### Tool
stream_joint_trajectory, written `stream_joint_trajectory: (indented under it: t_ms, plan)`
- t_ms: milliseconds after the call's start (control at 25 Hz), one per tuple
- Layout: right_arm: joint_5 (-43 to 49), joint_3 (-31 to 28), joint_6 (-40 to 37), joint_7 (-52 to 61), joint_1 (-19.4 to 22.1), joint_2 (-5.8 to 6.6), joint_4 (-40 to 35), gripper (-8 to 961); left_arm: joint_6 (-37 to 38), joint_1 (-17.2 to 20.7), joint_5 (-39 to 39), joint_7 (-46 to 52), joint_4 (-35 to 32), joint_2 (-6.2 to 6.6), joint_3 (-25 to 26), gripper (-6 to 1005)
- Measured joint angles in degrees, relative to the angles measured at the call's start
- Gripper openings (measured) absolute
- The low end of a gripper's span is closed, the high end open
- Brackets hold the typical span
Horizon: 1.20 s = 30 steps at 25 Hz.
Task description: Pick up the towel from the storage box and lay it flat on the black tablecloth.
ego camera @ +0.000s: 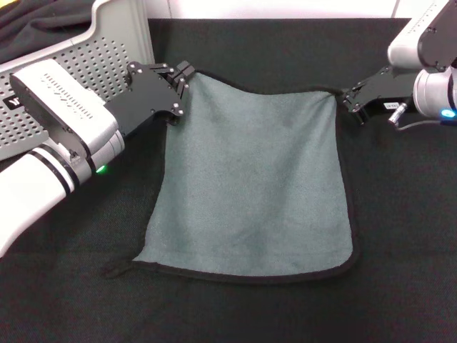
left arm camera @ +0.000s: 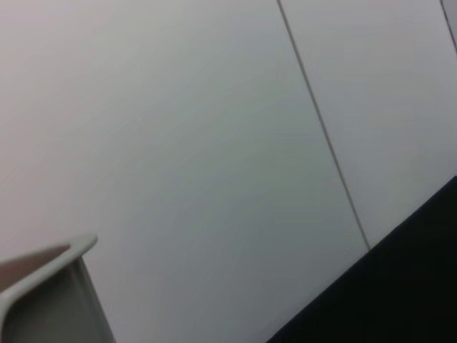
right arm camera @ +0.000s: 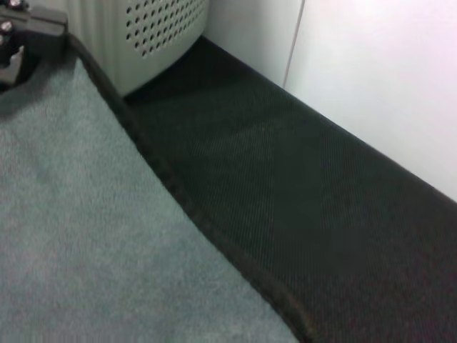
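A grey-green towel (ego camera: 253,179) lies spread, out of the storage box (ego camera: 93,68), on the black tablecloth (ego camera: 400,214) covering the bench. The left end effector (ego camera: 178,89) is at its far left corner, the right end effector (ego camera: 348,100) at its far right corner; both are clamped on the cloth. Plush, light and limp, the towel looks best held by its stitched corners, since any slack would likely wrinkle.

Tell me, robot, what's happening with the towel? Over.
Left gripper and right gripper at far corners of towel. Towel spread on black tablecloth. Nothing blocking.
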<state>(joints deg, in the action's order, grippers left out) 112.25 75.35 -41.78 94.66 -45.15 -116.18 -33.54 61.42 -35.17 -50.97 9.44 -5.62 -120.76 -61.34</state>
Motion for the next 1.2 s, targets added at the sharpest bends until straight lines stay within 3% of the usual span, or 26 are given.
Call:
stream_joint_trajectory:
  t_ms: [240, 320, 520, 680, 880, 1000, 1200]
  plan:
    - [-0.1, 2.1, 1.5, 0.0, 0.0, -0.01, 0.0, 8, -0.7, -0.1, 0.4, -0.6, -0.2, 0.0, 0.2, 35]
    - [-1.0, 3.1, 2.9, -0.1, 0.6, 0.0, -0.6, 8, -0.7, -0.1, 1.6, -0.8, -0.2, 0.0, 0.2, 91]
    - [-3.5, 8.6, 6.5, -0.5, 4.8, -0.01, -6.3, 183, 1.4, 1.0, 3.0, -1.4, -0.1, 0.0, 0.0, 248]
    - [-4.0, 11.9, 7.9, -0.3, 10.9, 0.0, -14.9, 324, 3.4, 2.6, 2.7, 0.6, -0.2, 0.01, 0.0, 432]
    - [-5.2, 13.3, 7.2, -0.5, 19.1, 0.0, -25.7, 514, 6.7, 4.9, 1.9, 7.4, -1.0, 0.55, -1.3, 570]
    - [-5.6, 13.7, 5.3, -0.6, 24.2, 0.05, -32.4, 634, 10.3, 7.8, 1.4, 12.5, -3.3, 0.96, -3.7, 652]
    - [-8.5, 13.5, -2.4, -2.3, 29.1, 0.37, -39.2, 773, 13.9, 14.8, -5.2, 28.6, -14.9, 2.34, -8.4, 834]
